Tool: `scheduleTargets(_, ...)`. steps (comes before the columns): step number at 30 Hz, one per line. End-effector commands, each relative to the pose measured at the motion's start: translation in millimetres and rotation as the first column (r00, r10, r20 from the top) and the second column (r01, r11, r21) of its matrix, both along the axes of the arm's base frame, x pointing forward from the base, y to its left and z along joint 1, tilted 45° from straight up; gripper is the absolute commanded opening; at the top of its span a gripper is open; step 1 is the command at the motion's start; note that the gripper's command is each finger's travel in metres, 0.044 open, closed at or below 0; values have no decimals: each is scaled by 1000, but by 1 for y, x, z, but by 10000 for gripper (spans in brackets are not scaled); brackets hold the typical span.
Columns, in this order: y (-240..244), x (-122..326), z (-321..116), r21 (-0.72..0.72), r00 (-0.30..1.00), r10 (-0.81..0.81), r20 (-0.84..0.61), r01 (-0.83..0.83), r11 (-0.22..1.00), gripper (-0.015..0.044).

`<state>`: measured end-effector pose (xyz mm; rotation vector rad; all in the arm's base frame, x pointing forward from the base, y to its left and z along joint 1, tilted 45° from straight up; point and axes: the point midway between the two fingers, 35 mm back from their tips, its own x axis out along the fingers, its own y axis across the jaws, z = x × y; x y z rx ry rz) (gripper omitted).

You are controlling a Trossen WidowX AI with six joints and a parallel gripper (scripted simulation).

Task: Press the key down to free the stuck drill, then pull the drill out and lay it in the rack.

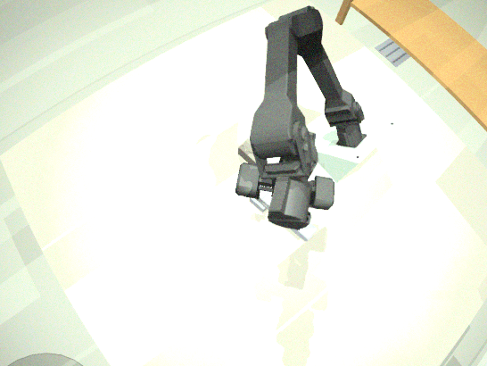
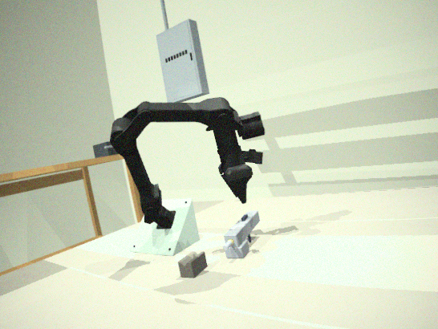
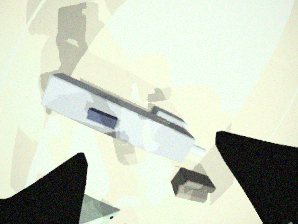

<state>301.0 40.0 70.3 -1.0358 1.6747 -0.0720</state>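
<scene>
The long light grey tool body (image 1: 304, 233) (image 2: 241, 231) (image 3: 135, 127) stands on the table, partly hidden under the arm in the top view. The dark blue key (image 2: 245, 217) (image 3: 102, 118) sits in its top face, low against it. The drill (image 2: 230, 242) (image 3: 199, 149) shows as a short pale piece sticking out of one end, with a yellow spot in the exterior view. The rack (image 1: 246, 152) (image 2: 192, 265) (image 3: 193, 186) is a small brown-grey notched block beyond that end. My gripper (image 1: 287, 189) (image 2: 244, 201) (image 3: 153, 149) is wide open and empty, above the tool body.
The arm's pale green wedge base (image 1: 337, 166) (image 2: 186, 225) (image 3: 97, 209) stands behind the tool body and rack. A wooden bench (image 1: 428, 36) (image 2: 44, 170) is off to the side. A grey cabinet (image 2: 182, 60) hangs on the wall.
</scene>
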Motion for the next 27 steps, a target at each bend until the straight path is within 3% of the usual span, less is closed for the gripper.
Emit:
scheduleTargets(1, -70, -2, 8, 65, 847, 396, -355, -400, 914, 440)
scheduleTargets(16, -132, -14, 19, 182, 556, 576, -599, -605, 775, 440)
scheduleTargets(27, -133, -14, 20, 185, 549, 578, -604, -609, 772, 440)
